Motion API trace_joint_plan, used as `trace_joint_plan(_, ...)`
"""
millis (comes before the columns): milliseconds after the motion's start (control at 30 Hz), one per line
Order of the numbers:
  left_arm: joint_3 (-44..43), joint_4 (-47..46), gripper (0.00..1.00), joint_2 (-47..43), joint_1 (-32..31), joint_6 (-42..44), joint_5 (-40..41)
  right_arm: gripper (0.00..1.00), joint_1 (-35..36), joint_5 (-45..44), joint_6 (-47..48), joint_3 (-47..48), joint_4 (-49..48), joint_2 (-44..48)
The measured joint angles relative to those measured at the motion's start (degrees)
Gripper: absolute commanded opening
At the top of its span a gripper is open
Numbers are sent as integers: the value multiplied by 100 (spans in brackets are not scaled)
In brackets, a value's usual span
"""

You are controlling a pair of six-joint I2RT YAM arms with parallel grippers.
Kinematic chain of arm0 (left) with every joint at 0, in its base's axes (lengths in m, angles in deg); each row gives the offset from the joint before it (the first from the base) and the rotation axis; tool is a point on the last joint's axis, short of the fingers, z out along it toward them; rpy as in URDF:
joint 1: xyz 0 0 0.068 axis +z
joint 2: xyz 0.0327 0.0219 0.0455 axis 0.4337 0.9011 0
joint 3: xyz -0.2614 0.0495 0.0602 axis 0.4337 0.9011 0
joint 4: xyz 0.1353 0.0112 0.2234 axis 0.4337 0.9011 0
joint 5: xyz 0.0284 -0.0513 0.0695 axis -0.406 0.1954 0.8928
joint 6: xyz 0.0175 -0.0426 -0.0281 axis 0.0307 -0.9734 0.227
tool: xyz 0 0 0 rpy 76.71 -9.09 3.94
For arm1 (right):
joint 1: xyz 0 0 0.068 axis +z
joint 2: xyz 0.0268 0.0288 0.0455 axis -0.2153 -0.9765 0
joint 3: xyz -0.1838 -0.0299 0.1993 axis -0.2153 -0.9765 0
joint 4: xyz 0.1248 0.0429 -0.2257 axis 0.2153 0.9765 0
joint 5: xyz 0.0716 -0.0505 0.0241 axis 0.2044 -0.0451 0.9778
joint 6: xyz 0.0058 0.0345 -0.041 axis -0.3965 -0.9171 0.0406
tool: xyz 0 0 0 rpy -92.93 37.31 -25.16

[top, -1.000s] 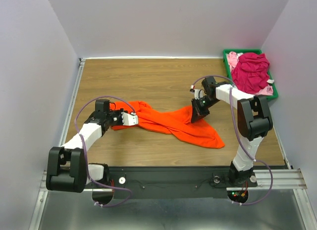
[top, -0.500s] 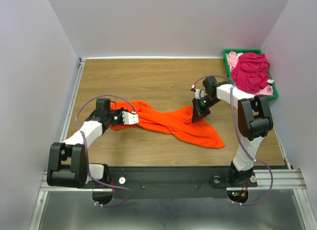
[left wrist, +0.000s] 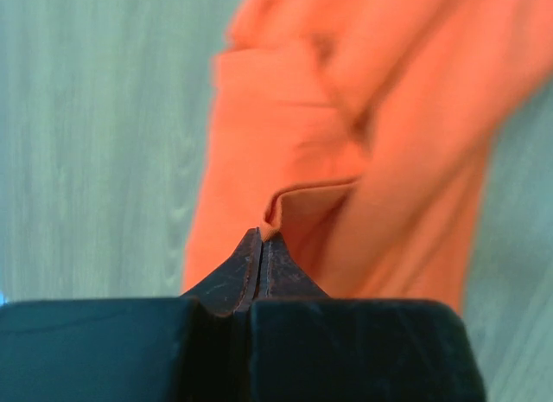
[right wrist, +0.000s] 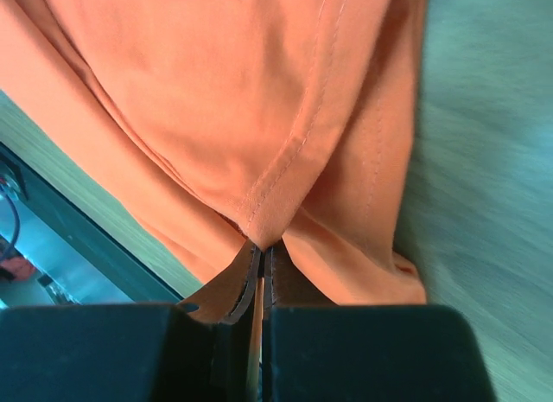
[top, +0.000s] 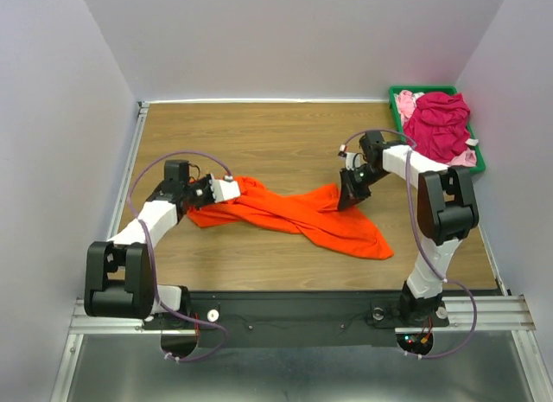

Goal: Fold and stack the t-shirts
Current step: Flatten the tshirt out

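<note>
The bright orange t-shirt [top: 294,216] lies crumpled and stretched across the middle of the wooden table. My left gripper [top: 226,190] is shut on its left end; the left wrist view shows a fold of orange cloth [left wrist: 337,160] pinched at the fingertips [left wrist: 262,239]. My right gripper [top: 346,197] is shut on its right upper edge; the right wrist view shows a seam of the cloth [right wrist: 294,143] pinched between the fingers [right wrist: 262,251]. The magenta t-shirt [top: 436,124] and the pale pink t-shirt [top: 406,102] lie heaped in the green bin.
The green plastic bin [top: 478,153] stands at the table's far right corner against the wall. Grey walls close in the table on the left, back and right. A black rail [top: 294,305] runs along the near edge.
My left gripper has moved a little away with the shirt's left end, stretching the cloth. My right gripper has barely moved, still holding its edge.
</note>
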Motion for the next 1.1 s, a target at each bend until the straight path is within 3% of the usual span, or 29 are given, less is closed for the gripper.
trace_joint_plan(333, -2087, -48, 0, -11, 1320, -2483, -693, 0, -1029, 26, -61, 1287, 175, 188)
trace_joint_plan(500, -2583, -293, 0, -13, 1781, -3775, -1010, 1, -1521, 15, -103, 1963, 223, 332)
trace_joint_plan(733, -2957, -721, 0, 55, 2124, -5191, -1405, 1, -1912, 17, -192, 2914, 291, 348)
trace_joint_plan(1100, -3928, -1014, 0, 0, 2168, -6192, -1355, 1, -1937, -151, -114, 4579, 437, 411)
